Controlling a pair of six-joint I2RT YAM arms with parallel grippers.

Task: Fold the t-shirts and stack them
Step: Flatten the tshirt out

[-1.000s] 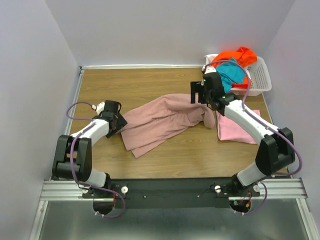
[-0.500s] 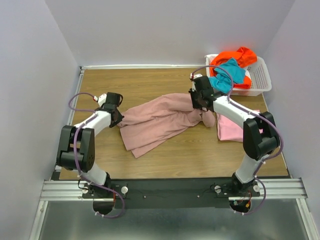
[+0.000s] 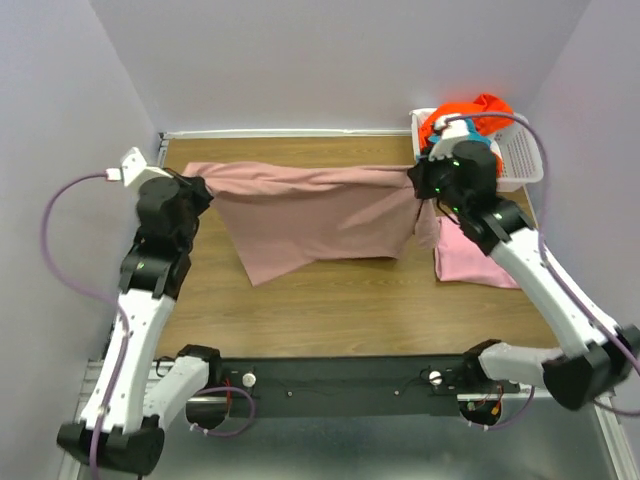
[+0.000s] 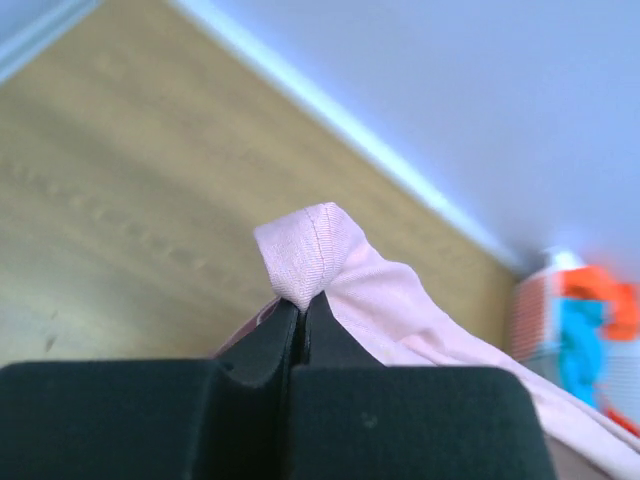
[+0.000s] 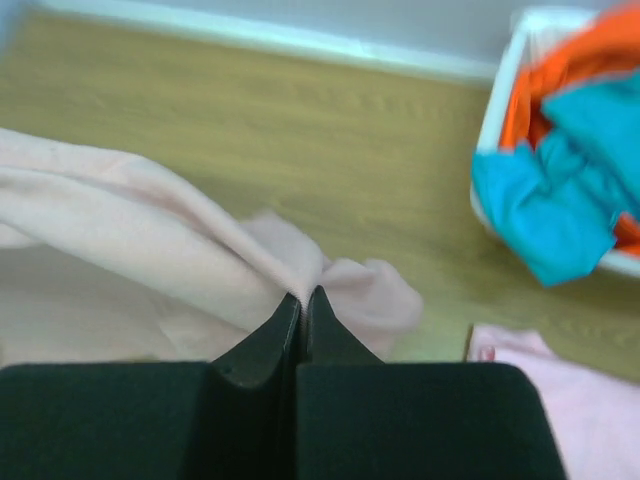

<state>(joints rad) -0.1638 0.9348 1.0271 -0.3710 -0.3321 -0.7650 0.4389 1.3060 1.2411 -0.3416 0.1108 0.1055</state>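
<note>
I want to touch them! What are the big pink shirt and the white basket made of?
The big pink shirt looks like soft matte knit cloth, probably cotton: it sags and wrinkles while held up. The white basket looks like hard smooth plastic: its stiff slotted walls keep their shape.

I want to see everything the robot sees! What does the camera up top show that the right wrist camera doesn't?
Only the top camera shows both arms, the left hand pinching one corner, and the whole rose-mauve shirt stretched between the two hands. Only the right wrist camera shows, close up, the right hand shut tight on a fold of that shirt. Both show the shirt's cloth, the white basket holding the orange shirt, and the light pink shirt lying on the table.
</note>
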